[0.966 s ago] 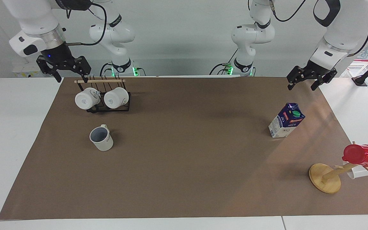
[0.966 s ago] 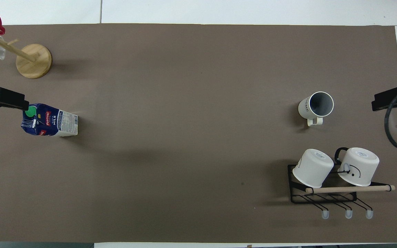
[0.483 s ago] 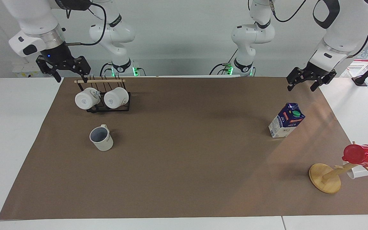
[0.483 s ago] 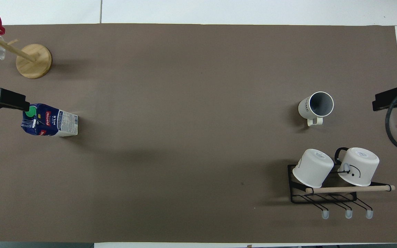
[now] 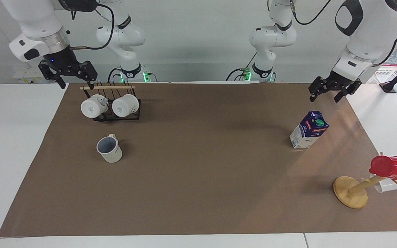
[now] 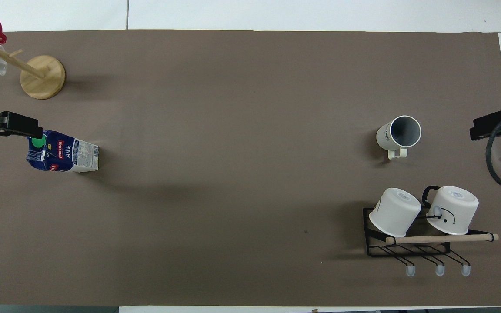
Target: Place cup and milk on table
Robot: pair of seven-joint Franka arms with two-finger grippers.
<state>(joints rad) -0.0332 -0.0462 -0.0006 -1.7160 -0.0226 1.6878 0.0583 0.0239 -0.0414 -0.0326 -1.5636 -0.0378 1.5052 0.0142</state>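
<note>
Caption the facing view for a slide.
Cup and milk stand on the table; left gripper and right gripper hover open.

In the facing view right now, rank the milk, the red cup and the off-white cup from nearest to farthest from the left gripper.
From the left gripper, raised over the table edge at its own end:
1. The milk, standing closest below it.
2. The red cup, hung on the wooden stand.
3. The off-white cup, toward the right arm's end.
</note>
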